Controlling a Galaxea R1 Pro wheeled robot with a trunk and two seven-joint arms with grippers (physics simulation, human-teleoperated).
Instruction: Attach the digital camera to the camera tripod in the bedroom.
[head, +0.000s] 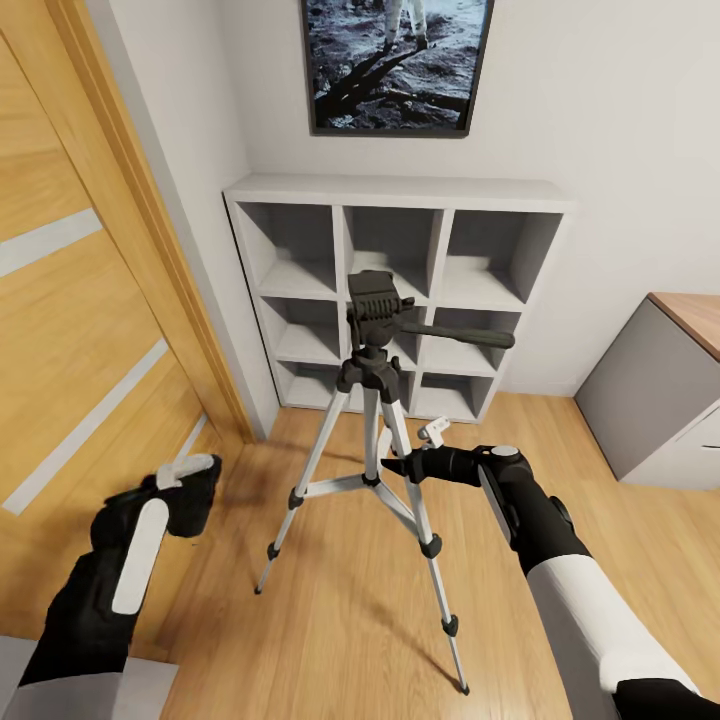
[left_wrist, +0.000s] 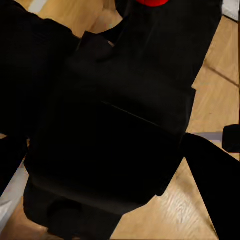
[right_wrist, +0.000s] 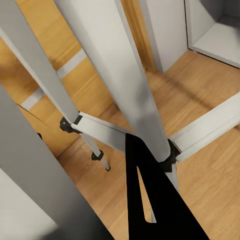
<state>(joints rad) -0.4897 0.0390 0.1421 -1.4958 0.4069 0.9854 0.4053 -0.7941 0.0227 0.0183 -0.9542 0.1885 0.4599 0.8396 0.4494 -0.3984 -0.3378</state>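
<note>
The camera tripod (head: 372, 375) stands upright on the wood floor in front of the shelving, its black head and long pan handle (head: 465, 338) on top. My left gripper (head: 185, 480) is low at the left, apart from the tripod, and shut on the black digital camera (head: 192, 500). The left wrist view shows the camera's dark body (left_wrist: 125, 125) up close, with its red button (left_wrist: 150, 2) at the picture's edge. My right gripper (head: 398, 465) reaches in among the legs and looks shut on a silver leg (right_wrist: 115, 75). One black finger (right_wrist: 155, 210) shows against that leg.
White cube shelving (head: 400, 190) stands against the back wall under a framed picture (head: 395, 65). A wooden door (head: 70, 330) lines the left side. A wood-topped grey desk (head: 690, 310) sits at the right. The tripod's feet spread wide over the light wood floor (head: 340, 620).
</note>
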